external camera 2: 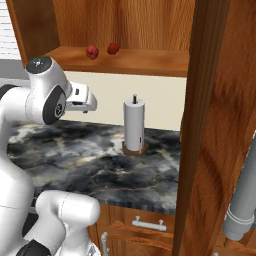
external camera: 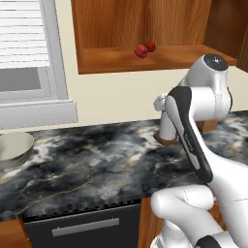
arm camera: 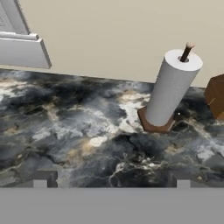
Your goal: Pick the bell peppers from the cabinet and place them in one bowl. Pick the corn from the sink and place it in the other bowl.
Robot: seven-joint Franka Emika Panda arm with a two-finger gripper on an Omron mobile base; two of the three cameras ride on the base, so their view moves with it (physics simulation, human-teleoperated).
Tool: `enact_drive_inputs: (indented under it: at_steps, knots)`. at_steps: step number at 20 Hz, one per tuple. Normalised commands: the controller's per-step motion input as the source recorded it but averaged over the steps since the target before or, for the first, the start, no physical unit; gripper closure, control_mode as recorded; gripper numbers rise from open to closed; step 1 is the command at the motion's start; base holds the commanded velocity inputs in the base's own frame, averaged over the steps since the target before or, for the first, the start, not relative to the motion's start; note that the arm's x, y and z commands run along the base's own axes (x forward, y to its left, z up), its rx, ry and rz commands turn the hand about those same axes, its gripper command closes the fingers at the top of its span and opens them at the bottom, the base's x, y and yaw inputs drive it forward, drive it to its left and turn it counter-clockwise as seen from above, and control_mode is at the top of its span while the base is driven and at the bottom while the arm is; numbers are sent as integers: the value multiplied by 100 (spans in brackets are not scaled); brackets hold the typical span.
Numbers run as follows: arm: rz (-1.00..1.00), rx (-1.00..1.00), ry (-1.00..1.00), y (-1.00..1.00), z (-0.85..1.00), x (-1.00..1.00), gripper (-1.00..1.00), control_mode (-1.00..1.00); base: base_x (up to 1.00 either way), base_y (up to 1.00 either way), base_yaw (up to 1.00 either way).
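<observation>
Still early: both peppers (external camera: 145, 49) sitting on cabinet (external camera: 145, 60) shelf, twelve o'clock; grey bowl (external camera: 13, 149) waiting empty; end effector (arm camera: 111, 181) hovering wide, holding nothing.

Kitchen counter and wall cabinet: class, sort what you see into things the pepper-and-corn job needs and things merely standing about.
Belongs to the job:
- two small glossy red bell peppers on the shelf
- reddish-brown wooden wall cabinet
- pale grey-beige round bowl on the counter

Just standing about:
- white paper towel roll on its brown wooden base
- window with white blinds
- dark marbled countertop
</observation>
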Motion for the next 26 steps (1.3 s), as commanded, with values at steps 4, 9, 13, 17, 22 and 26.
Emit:
enact_drive_inputs:
  at_steps: [4,9,13,17,22,26]
  knots:
    - [-11,0,-21,0,50,-8,-100,-100,0,0,0]
    - [-10,0,-21,9,49,-1,-100,-100,0,0,0]
    - [-2,5,-23,8,34,-1,-100,-100,0,0,0]
    - [0,5,-11,0,43,-14,-100,-100,0,0,0]
    - [4,5,0,0,36,-21,-100,-100,0,0,0]
    - [5,3,4,0,47,-17,-100,-100,0,0,0]
